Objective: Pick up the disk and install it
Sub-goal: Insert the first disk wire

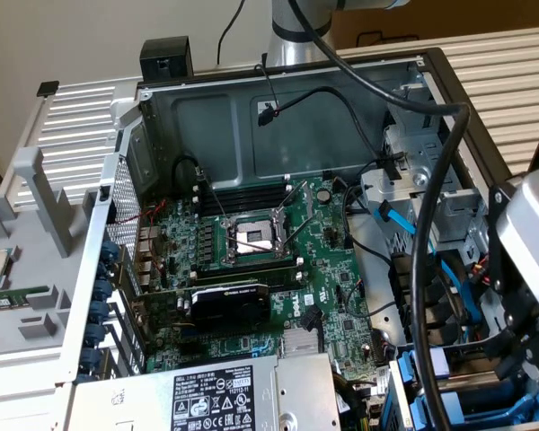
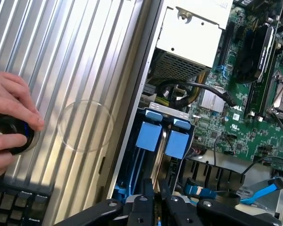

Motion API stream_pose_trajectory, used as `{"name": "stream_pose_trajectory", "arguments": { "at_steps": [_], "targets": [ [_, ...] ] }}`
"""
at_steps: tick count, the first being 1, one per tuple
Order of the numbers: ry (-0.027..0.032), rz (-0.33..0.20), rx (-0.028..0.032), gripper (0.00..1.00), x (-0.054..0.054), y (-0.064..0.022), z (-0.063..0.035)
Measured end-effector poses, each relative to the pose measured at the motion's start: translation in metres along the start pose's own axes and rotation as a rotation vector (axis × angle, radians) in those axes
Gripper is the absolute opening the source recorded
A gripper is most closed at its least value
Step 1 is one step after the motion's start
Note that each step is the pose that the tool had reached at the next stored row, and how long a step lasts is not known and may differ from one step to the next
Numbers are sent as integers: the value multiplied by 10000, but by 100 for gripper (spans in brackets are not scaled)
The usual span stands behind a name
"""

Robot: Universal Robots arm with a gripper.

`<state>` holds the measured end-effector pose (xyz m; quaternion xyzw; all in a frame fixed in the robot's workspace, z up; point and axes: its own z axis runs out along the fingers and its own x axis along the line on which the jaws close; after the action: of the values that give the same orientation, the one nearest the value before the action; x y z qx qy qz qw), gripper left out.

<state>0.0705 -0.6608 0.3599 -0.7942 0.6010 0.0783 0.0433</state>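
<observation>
Apparently the tool [image 2: 157,214] sits pinched together, tips cut off, near blue trays [image 2: 148,135].

Noted bare ribbed metal, satin sheen, on table top [image 2: 85,70]. Found dull grey sheet steel on chassis wall [image 1: 296,117] and power-supply box [image 1: 296,395], with printed paper label [image 1: 211,404] stuck on. Recorded glossy green lacquer on motherboard [image 1: 332,296]; smooth bright-blue plastic on drive trays [image 2: 148,136]; black rubbery sheath on cable [image 1: 416,269]; black semi-gloss finish on gripper [image 2: 156,212].

Warning pictograms on PSU label [image 1: 217,404] — txt there too small to read
</observation>
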Motion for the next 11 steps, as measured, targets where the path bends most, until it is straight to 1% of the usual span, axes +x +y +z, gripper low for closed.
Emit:
{"name": "stream_pose_trajectory", "arguments": {
  "at_steps": [1, 2, 4, 5, 6, 7, 8, 11],
  "targets": [
    [9, 1, -2, 16, -7, -2, 1],
    [36, 3, -10, 16, -22, -6, 4],
    [120, 9, -32, 16, -58, -17, 10],
    [193, 15, -53, 16, -80, -23, 14],
    [284, 22, -78, 16, -103, -29, 17],
    [416, 32, -114, 16, -128, -37, 22],
    [576, 44, -159, 16, -150, -43, 26],
    [1106, 83, -305, 16, -210, -61, 36]
  ]
}}
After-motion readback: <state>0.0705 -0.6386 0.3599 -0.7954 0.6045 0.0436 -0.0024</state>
